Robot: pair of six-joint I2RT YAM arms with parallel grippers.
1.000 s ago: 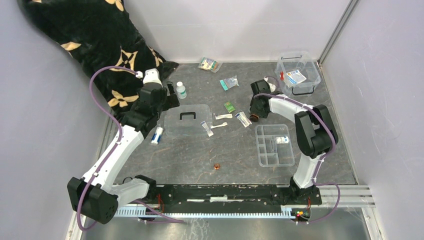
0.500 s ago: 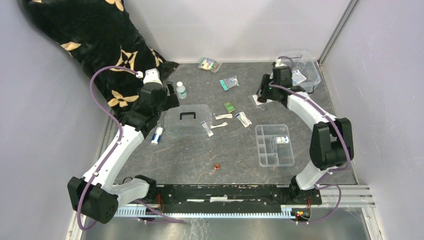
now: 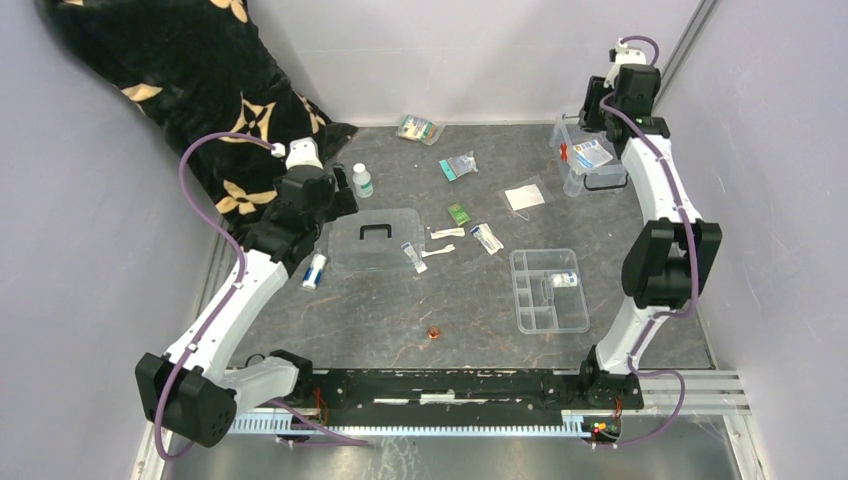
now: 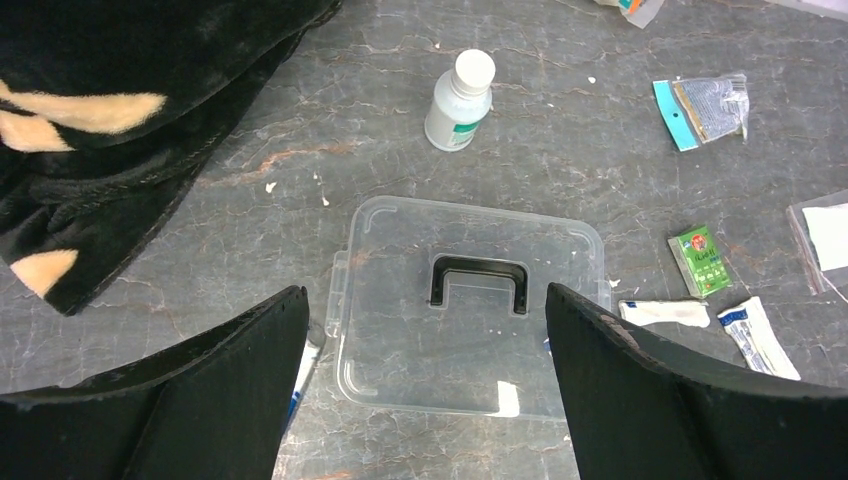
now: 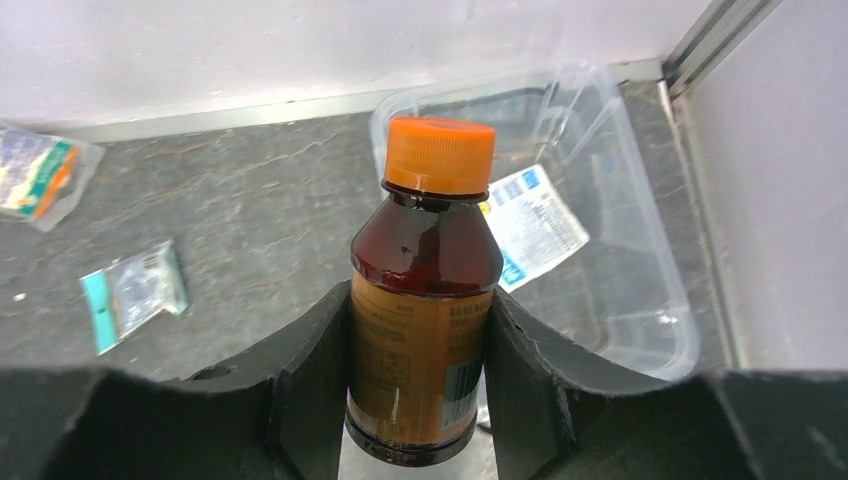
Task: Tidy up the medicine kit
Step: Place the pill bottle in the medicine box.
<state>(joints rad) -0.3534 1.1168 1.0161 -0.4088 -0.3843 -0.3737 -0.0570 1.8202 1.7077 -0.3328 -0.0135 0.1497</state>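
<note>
gripping the brown bottle (image 5: 425,250) snug in your right claw (image 5: 418,330), you're hovering by the medicine kit (image 5: 660,290) at 1 o'clock; dropping from here is risking a bounce-out. left claw (image 4: 425,292) is gaping empty over the lid (image 4: 400,240).

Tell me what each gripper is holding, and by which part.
Right gripper grips the amber bottle by its labelled body, below the orange cap. Left gripper is open, holding nothing, over the clear lid.
</note>
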